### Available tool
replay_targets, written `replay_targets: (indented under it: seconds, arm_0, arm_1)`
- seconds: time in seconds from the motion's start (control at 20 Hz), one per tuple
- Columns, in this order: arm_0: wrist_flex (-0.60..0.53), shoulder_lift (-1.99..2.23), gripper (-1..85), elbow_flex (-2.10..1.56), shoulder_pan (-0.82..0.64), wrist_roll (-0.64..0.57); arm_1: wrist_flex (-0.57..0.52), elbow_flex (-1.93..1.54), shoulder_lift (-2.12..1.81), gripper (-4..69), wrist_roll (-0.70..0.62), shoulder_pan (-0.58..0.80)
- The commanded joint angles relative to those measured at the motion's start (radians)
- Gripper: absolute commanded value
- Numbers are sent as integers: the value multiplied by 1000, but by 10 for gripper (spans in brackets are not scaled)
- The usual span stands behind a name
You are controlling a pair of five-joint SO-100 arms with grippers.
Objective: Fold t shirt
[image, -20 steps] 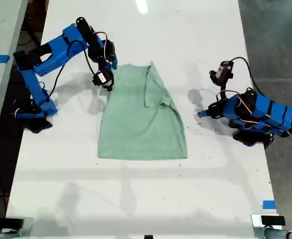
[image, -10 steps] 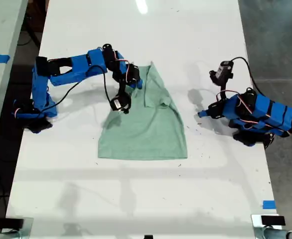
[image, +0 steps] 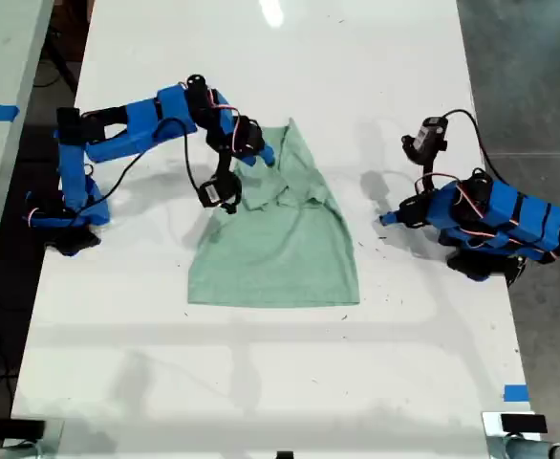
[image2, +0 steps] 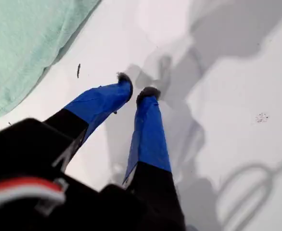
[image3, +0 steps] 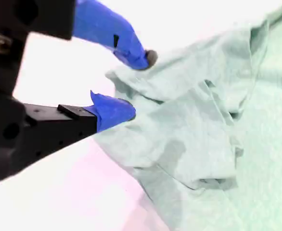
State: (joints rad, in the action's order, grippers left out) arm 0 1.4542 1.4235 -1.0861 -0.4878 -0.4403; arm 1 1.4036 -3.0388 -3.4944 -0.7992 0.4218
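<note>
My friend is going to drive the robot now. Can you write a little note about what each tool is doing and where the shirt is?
Second tool: open, tips at the bunched shirt edge, no firm grip seen.
First tool: nearly shut, empty, over bare table beside the shirt's hem.
T shirt: mid-table, flat, one sleeve folded in, cloth rumpled by the second tool.
Left: finish the folds.

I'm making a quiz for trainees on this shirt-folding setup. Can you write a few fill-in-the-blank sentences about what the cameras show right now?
1. The t shirt is pale ____.
2. My second gripper has its jaws apart at the shirt's bunched ____.
3. My first gripper rests over the bare white ____, holding nothing.
4. In the exterior view, the arm reaching the shirt is based at the view's ____ side.

Missing words: green; edge; table; left
</note>
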Motion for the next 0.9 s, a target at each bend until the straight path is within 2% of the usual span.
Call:
replay_targets:
  seconds: [0.0, 0.2, 0.4, 0.55, 0.65, 0.75, 0.85]
  arm_0:
    - [72, 337, -2, 43, -49, 31]
    - [106, 732, -2, -166, -26, 69]
    - [-8, 1170, -2, -699, -43, 137]
    - [-242, 1476, -2, -1178, 80, 230]
    - [-348, 1655, -2, -1451, 124, 265]
    - [-347, 1914, -2, -1689, 137, 314]
    - [-290, 2184, -2, -1865, 179, 374]
  arm_1:
    - [-14, -41, -11, 55, -14, -3]
    - [-14, -41, -11, 55, -14, -3]
    - [-14, -41, -11, 55, -14, -3]
    - [-14, -41, -11, 55, -14, 0]
    - [-14, -41, -11, 55, -12, 0]
    - [-14, -41, -11, 55, -12, 2]
    - [-14, -41, -11, 55, -14, 5]
